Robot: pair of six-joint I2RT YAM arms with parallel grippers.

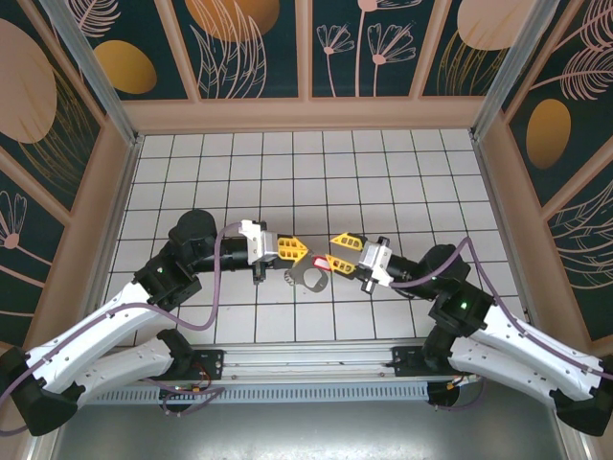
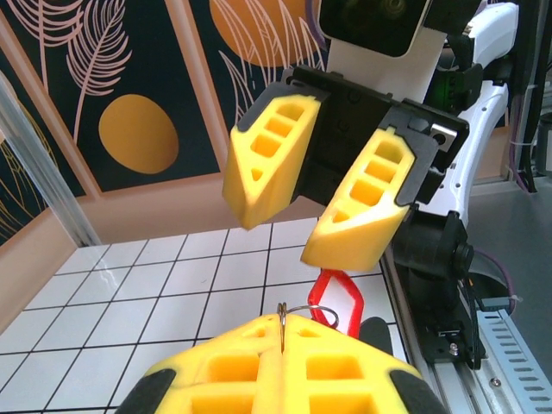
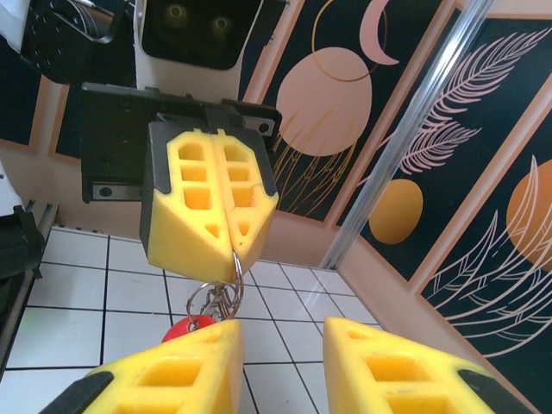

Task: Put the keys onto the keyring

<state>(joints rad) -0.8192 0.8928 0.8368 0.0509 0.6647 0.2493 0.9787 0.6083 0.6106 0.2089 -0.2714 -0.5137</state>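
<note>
My left gripper (image 1: 299, 254) is shut on the keyring (image 2: 283, 317), a thin silvery wire loop pinched edge-on between its yellow fingertips. In the right wrist view the keyring (image 3: 235, 269) hangs from the left gripper (image 3: 231, 246), with silvery key metal (image 3: 207, 302) and a red head (image 3: 185, 329) dangling below it. The red-headed key (image 2: 338, 297) hangs on the loop just under one finger of my right gripper (image 2: 280, 233). My right gripper (image 1: 330, 250) faces the left one, open, with nothing between its fingers (image 3: 172, 379). From above, the silvery loop (image 1: 305, 278) and red piece (image 1: 319, 262) sit between the two grippers.
The white tiled floor (image 1: 287, 172) stretches to the back. Tan walls (image 1: 306, 115) and patterned panels close in the three far sides. A metal rail (image 1: 306, 364) runs along the near edge by the arm bases.
</note>
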